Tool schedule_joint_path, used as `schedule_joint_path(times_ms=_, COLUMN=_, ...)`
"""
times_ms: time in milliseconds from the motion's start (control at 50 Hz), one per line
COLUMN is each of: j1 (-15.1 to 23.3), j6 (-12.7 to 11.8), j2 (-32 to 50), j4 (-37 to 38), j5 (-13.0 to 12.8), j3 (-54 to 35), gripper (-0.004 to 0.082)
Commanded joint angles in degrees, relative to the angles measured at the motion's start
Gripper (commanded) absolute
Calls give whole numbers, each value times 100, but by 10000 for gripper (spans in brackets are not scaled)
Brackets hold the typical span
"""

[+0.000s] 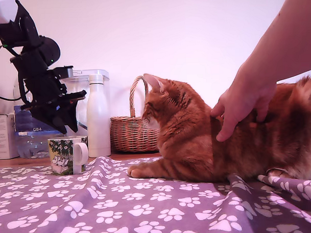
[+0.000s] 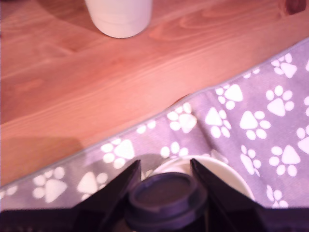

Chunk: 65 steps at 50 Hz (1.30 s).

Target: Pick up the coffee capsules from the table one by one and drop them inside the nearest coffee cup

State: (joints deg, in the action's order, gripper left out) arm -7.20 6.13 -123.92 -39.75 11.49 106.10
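My gripper (image 1: 64,126) hangs just above the coffee cup (image 1: 65,155), a small white mug with a green foliage print, at the exterior view's left. In the wrist view the gripper (image 2: 165,163) is shut on a dark round coffee capsule (image 2: 166,193), and the cup's white rim (image 2: 227,171) shows right behind and below it. The cup stands on the purple paw-print cloth (image 1: 123,204) near its edge, with the bare wooden table (image 2: 72,87) beyond. The capsule cannot be made out in the exterior view. No other capsules show on the table.
An orange cat (image 1: 197,140) lies on the cloth at the exterior view's right, and a person's hand (image 1: 242,103) rests on its back. A tall white bottle (image 1: 98,118) and a wicker basket (image 1: 133,130) stand behind the cup. Boxes (image 1: 4,134) sit at far left.
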Motion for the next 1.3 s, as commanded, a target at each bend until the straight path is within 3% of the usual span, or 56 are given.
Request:
schedule_joint_path(times_ms=0, j1=-61, j6=-7, j2=-157, j4=-9, j5=28, j3=55, gripper=236)
schedule_joint_path(times_ms=380, j1=-199, j6=-2, j2=-157, j4=-50, j5=52, j3=52, gripper=252)
schedule_joint_path(times_ms=500, j1=-199, j6=-7, j2=-157, j4=-52, j5=48, j3=52, gripper=360)
schedule_joint_path(times_ms=640, j1=-197, j6=-11, j2=-157, j4=-48, j5=17, j3=52, gripper=619)
schedule_joint_path(times_ms=740, j1=-199, j6=-11, j2=-157, j4=-35, j5=7, j3=52, gripper=632)
schedule_joint_path(times_ms=840, j1=-214, j6=-11, j2=-157, j4=-31, j5=4, j3=52, gripper=578)
schedule_joint_path(times_ms=940, j1=-221, j6=-17, j2=-157, j4=13, j5=9, j3=52, gripper=460)
schedule_joint_path(times_ms=1200, j1=-304, j6=-11, j2=-129, j4=190, j5=55, j3=55, gripper=-12)
schedule_joint_path(times_ms=1280, j1=-341, j6=-7, j2=-96, j4=264, j5=52, j3=55, gripper=-23)
